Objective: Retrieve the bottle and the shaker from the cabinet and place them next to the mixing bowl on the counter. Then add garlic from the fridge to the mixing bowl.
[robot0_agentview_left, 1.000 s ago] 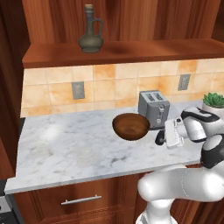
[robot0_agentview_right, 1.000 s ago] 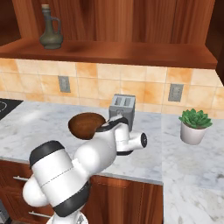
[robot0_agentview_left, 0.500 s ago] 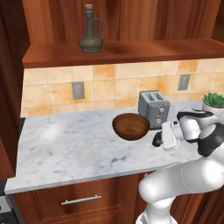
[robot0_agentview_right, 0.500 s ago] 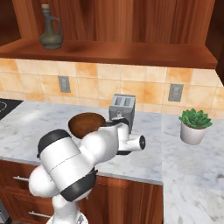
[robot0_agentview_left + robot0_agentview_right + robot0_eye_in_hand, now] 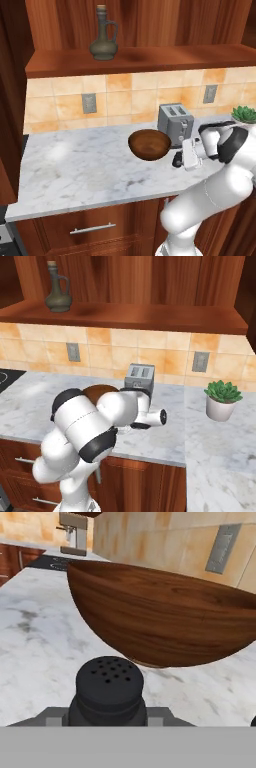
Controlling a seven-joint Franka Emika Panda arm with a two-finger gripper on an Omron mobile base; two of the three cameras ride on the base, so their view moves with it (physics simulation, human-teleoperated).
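The gripper (image 5: 179,159), at right centre of the left base view, grasps a dark shaker (image 5: 110,688), upright, perforated cap showing at the bottom centre of the hand view. The wooden mixing bowl (image 5: 165,619) sits directly ahead on the marble counter (image 5: 75,170), very near.

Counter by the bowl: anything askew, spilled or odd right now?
Nothing spilled or damaged. The mixing bowl sits upright on the counter beside the toaster. The shaker shows close before the gripper, right beside the bowl. The bottle stands on the wooden shelf, not yet beside the bowl.
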